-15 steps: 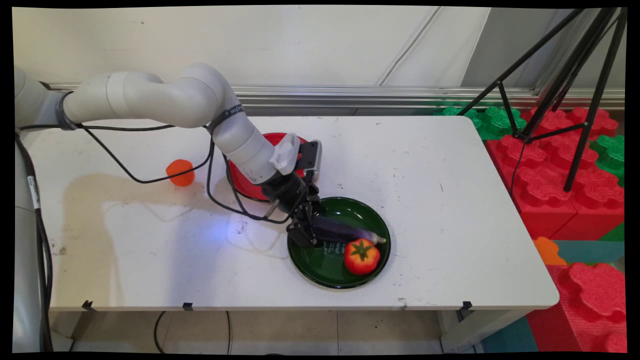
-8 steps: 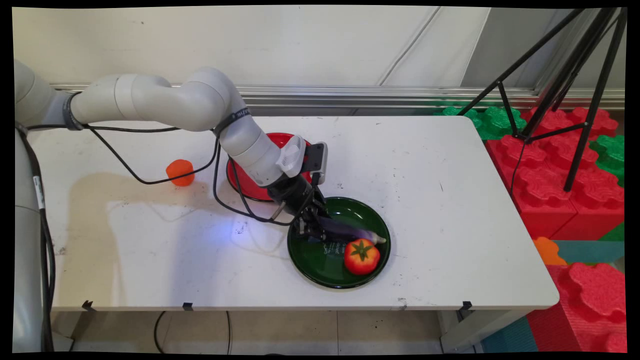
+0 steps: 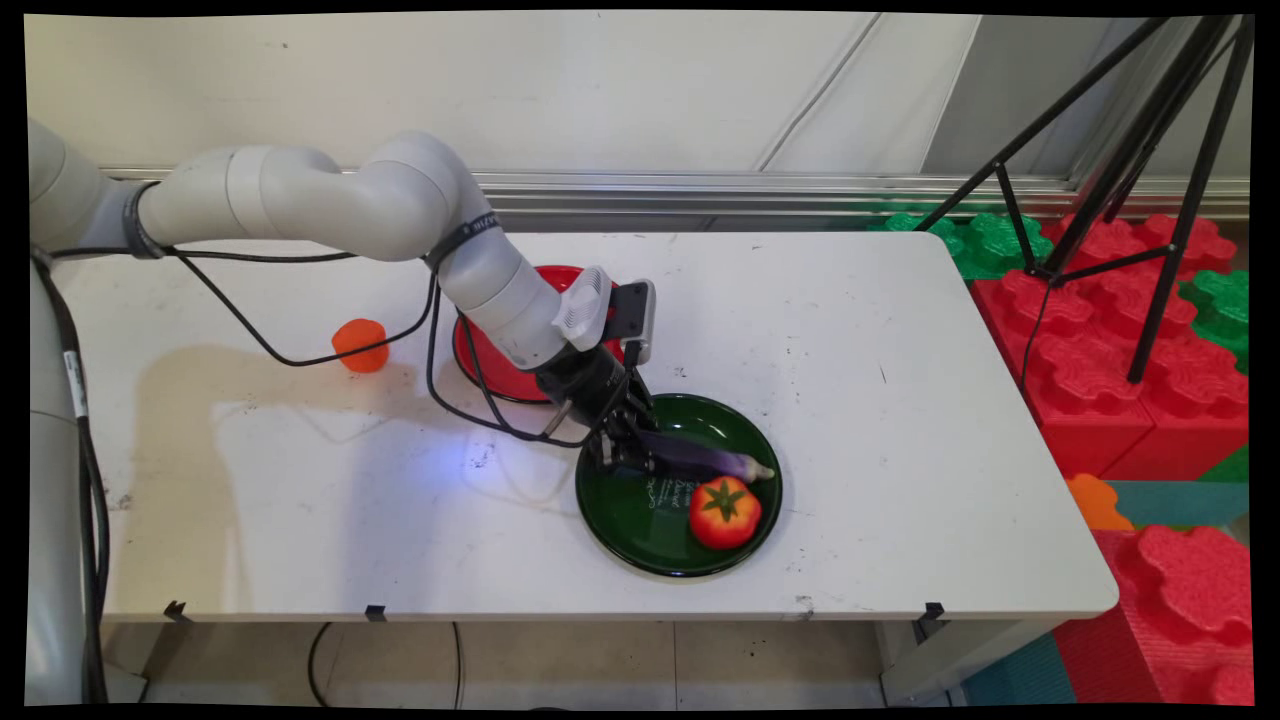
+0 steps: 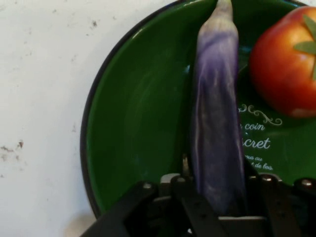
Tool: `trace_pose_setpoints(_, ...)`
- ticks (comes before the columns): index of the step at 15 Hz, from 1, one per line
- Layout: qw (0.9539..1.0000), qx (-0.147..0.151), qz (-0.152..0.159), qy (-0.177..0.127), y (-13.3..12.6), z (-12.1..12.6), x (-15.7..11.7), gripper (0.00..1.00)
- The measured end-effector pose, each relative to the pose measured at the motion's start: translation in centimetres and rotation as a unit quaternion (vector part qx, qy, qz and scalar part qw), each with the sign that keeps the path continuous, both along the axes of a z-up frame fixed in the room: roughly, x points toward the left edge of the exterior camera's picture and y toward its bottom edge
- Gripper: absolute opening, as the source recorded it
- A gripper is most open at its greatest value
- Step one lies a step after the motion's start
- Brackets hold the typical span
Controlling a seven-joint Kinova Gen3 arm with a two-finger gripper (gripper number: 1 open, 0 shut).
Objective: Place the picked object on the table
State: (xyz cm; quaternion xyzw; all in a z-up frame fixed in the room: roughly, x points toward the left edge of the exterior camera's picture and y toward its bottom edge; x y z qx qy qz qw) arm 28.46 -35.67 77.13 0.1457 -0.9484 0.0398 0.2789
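A purple eggplant [image 4: 217, 123] lies in a green plate [image 3: 640, 525] near the tabletop's [image 3: 900, 400] front edge. The black pincer [image 3: 628, 455] is clamped on its near end, which is hidden between the fingers [image 4: 195, 205]. A red tomato [image 3: 724, 512] with a green stem sits just beside it in the plate. White script on the plate is partly covered; "coin" and "cret" can be read. A red bowl [image 3: 480, 365] behind is mostly hidden by the arm. An orange object [image 3: 360, 345] sits well apart to the left.

One eggplant [image 3: 700, 458], one tomato [image 3: 724, 512], two plates: green [image 3: 620, 515], red [image 3: 480, 372], one orange ball [image 3: 360, 345].
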Motion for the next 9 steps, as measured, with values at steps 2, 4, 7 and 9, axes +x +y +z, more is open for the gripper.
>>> trace_pose_setpoints(2, 1.0, -0.002, 0.002, 0.002, 0.0, 0.3, 0.1, 0.0)
trace_pose_setpoints(4, 1.0, -0.005, 0.005, 0.006, 0.1, 0.7, 0.3, 0.0)
trace_pose_setpoints(7, 0.9998, -0.009, 0.011, 0.013, 0.3, 1.8, 0.9, 0.0)
trace_pose_setpoints(9, 0.9996, -0.011, 0.017, 0.018, 0.6, 2.6, 1.5, 0.0)
